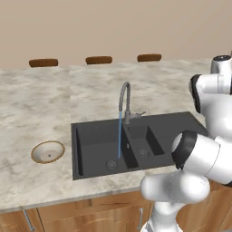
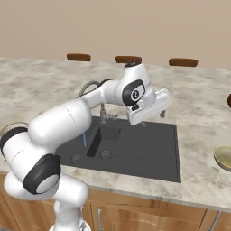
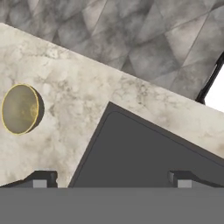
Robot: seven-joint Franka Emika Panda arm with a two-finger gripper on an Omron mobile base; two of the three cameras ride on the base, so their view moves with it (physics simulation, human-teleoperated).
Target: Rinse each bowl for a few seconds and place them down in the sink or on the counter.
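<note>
The shallow bowl (image 1: 47, 152) with a brown rim and whitish inside rests on the counter (image 1: 36, 104) left of the sink (image 1: 95, 140). The deeper olive-tan bowl (image 2: 224, 158) stands on the counter to the sink's right, and the hand view has this bowl (image 3: 19, 108) at its left. My gripper (image 2: 153, 118) hangs open and empty over the right part of the sink (image 2: 135, 149), well left of the olive bowl. Its fingertips (image 3: 41, 179) stand wide apart above the sink's edge (image 3: 144, 148). Water runs in a blue stream (image 1: 119, 133) from the gooseneck tap (image 1: 124, 97) into the left basin.
Three brown stool tops (image 1: 99, 60) line the counter's far edge. A dark reddish object (image 2: 229, 100) sits at the right border. My white arm (image 2: 85, 113) reaches across the sink and hides part of the tap in the right view. Wooden cabinets (image 1: 90, 213) run below the counter.
</note>
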